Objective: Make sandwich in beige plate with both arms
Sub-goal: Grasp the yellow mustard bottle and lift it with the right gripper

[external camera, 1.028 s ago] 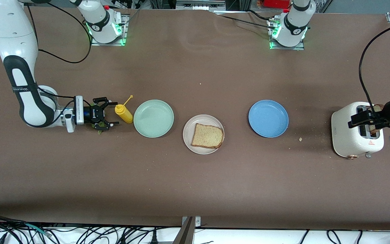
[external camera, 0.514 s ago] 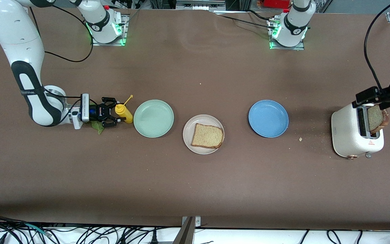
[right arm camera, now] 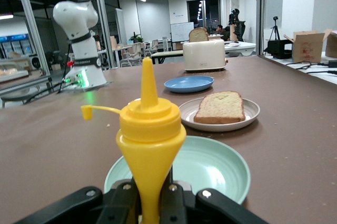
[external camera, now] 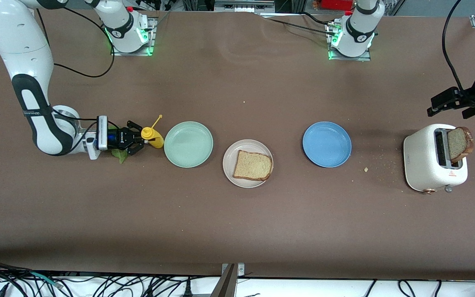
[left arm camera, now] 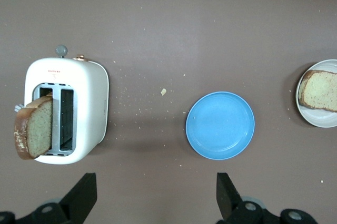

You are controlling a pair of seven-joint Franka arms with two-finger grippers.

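Brown table [external camera: 237, 214], two white arms, one sandwich barely begun.

Largest to smallest: one white toaster [external camera: 434, 159] with one slice [external camera: 459, 143] standing proud in its slot; three plates, mint [external camera: 188, 144], blue [external camera: 327, 144] and the beige plate [external camera: 230, 168] between them, carrying one bread slice [external camera: 252, 165], light, soft, crumbly, probably best pinched gently by the crust; one lettuce leaf [external camera: 118, 155] under the right gripper [external camera: 135, 137], whose fingers pinch the yellow mustard bottle [right arm camera: 150, 145]. Left gripper [external camera: 447, 104] hangs wide open above the toaster.
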